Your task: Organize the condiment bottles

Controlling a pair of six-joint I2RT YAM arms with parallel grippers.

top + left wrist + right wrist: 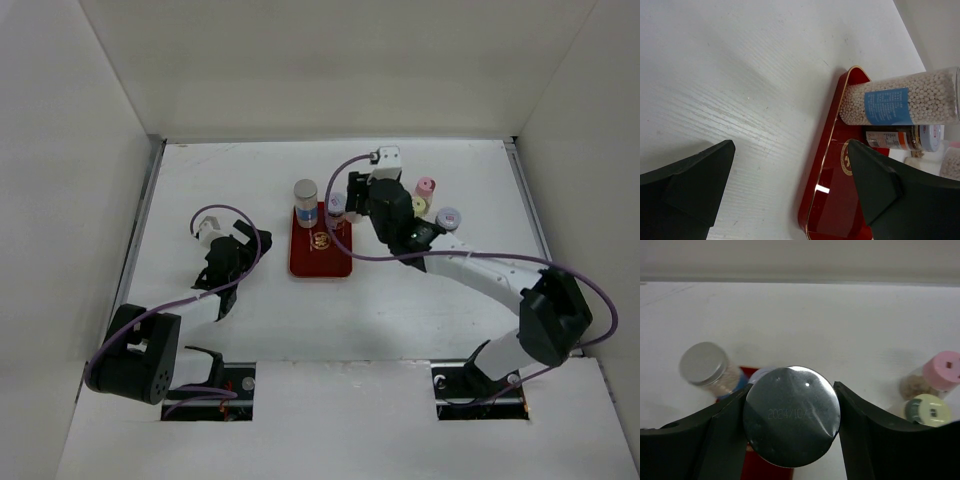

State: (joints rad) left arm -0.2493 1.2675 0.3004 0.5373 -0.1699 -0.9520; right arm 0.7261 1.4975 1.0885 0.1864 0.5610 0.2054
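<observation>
Right pincer (792,390): closed on the shiny-topped jar (791,417), one finger against each side of its round top, above the red tray (760,471). Silver-capped bottle (702,363) stands beyond the pincer to its left, pink-capped bottle (940,372) and yellow-capped bottle (926,410) to its right on the bench (840,320). Left pincer (790,150): open, fingers wide apart over the bench, tray rim beside one finger.
</observation>
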